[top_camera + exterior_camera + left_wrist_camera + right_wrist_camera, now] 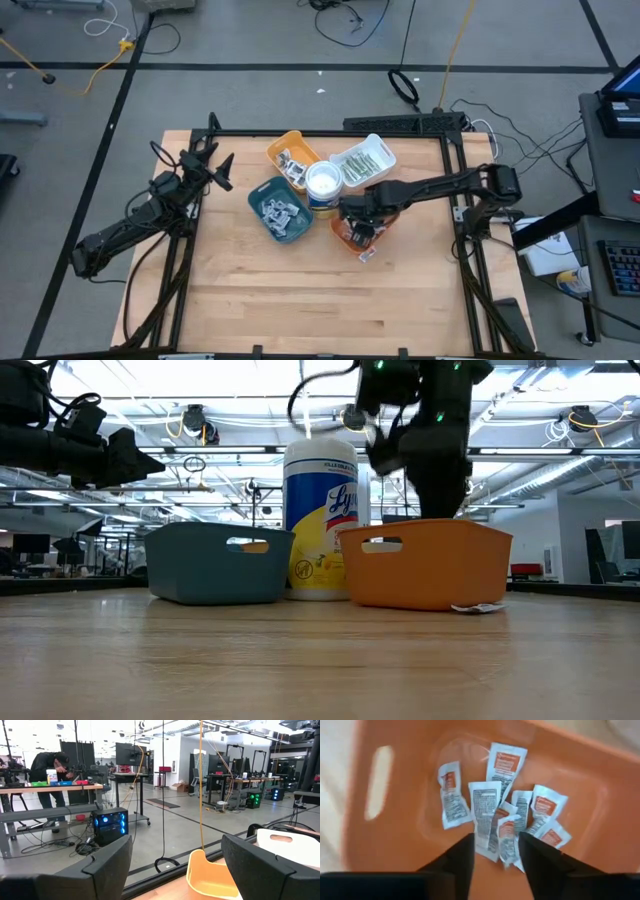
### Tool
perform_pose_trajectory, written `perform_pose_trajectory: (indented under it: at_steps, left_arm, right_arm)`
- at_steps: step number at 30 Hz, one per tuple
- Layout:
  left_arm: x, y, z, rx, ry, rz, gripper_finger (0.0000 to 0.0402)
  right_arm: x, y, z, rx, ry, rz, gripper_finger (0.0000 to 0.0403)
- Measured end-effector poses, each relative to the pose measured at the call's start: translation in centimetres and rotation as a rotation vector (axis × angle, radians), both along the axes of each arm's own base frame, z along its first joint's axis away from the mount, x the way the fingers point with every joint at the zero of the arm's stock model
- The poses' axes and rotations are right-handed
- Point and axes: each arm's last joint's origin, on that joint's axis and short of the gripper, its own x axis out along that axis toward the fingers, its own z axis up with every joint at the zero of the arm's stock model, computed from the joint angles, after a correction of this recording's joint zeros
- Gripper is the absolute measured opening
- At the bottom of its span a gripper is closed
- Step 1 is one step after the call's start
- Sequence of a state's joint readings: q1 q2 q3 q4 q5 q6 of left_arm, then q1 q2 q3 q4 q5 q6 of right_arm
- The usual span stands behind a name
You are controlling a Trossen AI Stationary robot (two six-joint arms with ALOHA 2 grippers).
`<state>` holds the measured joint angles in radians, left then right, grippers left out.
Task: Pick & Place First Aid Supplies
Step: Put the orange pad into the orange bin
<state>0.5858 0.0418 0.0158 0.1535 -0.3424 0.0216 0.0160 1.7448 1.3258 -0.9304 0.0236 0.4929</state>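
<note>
Right tool [495, 851] hangs just above the orange tray [395, 845], fingers parted with nothing between them; packets [497, 807] with red marks lie heaped on the tray floor under it; a drop seems in hand, so best keep the fingers apart, lift straight up and clear the rim without dragging a packet out; one packet [366, 257] already lies on the worktop [300, 300] just beside the tray, so aim for the middle; beyond stand the white tub [323, 183], the blue tray [281, 211], then yellow [293, 157] and white trays [362, 161]; left tool [212, 166] waits released at the far left edge.
</note>
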Motion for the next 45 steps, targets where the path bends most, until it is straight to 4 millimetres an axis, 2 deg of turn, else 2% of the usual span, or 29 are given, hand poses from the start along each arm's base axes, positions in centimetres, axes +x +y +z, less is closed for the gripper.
perform_pose_trajectory:
  at_steps: [5, 9, 14, 17, 21, 26, 31, 45]
  left_arm:
    - [0.0, 0.0, 0.0, 0.000, 0.000, 0.000, 0.0308]
    - [0.0, 0.0, 0.0, 0.000, 0.000, 0.000, 0.0308]
    - [0.0, 0.0, 0.0, 0.000, 0.000, 0.000, 0.0308]
    - [0.0, 0.0, 0.0, 0.000, 0.000, 0.000, 0.0308]
    - [0.0, 0.0, 0.0, 0.000, 0.000, 0.000, 0.0308]
    - [0.0, 0.0, 0.0, 0.000, 0.000, 0.000, 0.0308]
    - [0.0, 0.0, 0.0, 0.000, 0.000, 0.000, 0.0308]
    - [0.0, 0.0, 0.0, 0.000, 0.000, 0.000, 0.0308]
  right_arm:
    - [-0.7, 0.8, 1.9, 0.005, -0.063, 0.142, 0.0189]
    - [-1.6, 2.6, 3.5, -0.012, -0.115, 0.295, 0.0186]
    - [-2.7, 6.0, 4.1, -0.041, -0.150, 0.565, 0.0171]
    - [-3.7, 8.1, 3.8, -0.042, -0.182, 0.673, 0.0165]
    - [-5.0, 10.6, 2.3, -0.033, -0.195, 0.768, 0.0165]
    - [-6.3, 12.9, 0.8, -0.013, -0.207, 0.821, 0.0166]
    - [-6.8, 13.7, -0.5, -0.025, -0.247, 0.774, 0.0160]
    - [-7.5, 14.3, -2.7, -0.141, -0.327, 0.248, 0.0131]
